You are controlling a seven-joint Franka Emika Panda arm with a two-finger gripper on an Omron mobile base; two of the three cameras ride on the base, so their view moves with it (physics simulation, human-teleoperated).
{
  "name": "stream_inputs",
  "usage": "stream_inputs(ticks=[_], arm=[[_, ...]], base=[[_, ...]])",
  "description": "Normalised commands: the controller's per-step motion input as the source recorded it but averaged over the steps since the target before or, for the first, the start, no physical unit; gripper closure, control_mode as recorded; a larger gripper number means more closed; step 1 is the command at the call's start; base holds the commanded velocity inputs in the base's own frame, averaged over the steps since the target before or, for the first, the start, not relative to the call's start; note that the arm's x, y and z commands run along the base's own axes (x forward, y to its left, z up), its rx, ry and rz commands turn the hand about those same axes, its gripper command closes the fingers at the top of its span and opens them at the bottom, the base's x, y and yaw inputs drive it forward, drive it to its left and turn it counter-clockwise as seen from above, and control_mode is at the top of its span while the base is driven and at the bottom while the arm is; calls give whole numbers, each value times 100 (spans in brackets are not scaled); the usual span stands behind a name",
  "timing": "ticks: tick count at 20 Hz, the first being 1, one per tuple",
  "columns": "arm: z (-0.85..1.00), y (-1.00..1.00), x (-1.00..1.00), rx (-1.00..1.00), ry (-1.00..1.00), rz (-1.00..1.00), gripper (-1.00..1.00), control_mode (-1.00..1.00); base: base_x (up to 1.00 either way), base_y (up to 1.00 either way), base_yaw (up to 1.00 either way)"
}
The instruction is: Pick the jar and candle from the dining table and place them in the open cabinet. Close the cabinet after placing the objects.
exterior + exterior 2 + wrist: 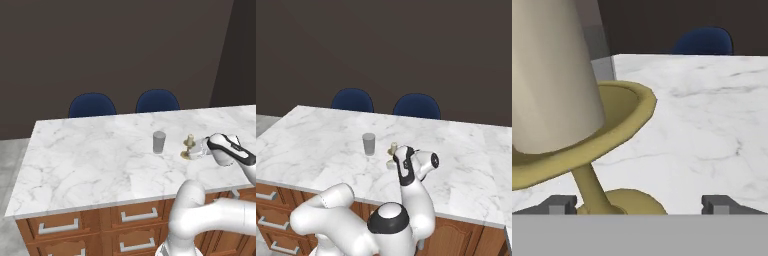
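Two blue chairs (92, 105) are standing at the far side of the dining table (80, 160). On its marble top the jar (159, 142) is standing upright, with the candle (188, 147) near it at three o'clock. The gripper (639, 204) is hovering at the candle's stem, fingers (560, 204) spread wide apart, gripping nothing.

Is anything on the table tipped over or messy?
Nothing is spilled. The jar stands straight on the dining table. The candle looks slanted in the hand view, but that camera tilts; from the base it seems upright.
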Motion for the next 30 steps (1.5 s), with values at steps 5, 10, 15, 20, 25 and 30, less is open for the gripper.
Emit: stream_inputs(ticks=[5,10,15,20,25,30], arm=[[-7,17,0,0,0,-1,-100,-100],[-7,18,10,0,0,-2,100,-100],[-1,9,10,0,0,-1,100,-100],[-4,1,8,0,0,0,100,-100],[1,0,0,1,0,0,100,-100],[32,-11,-14,4,7,0,100,-100]], base=[[0,0,0],[0,0,0],[0,0,0],[0,0,0],[0,0,0],[0,0,0]])
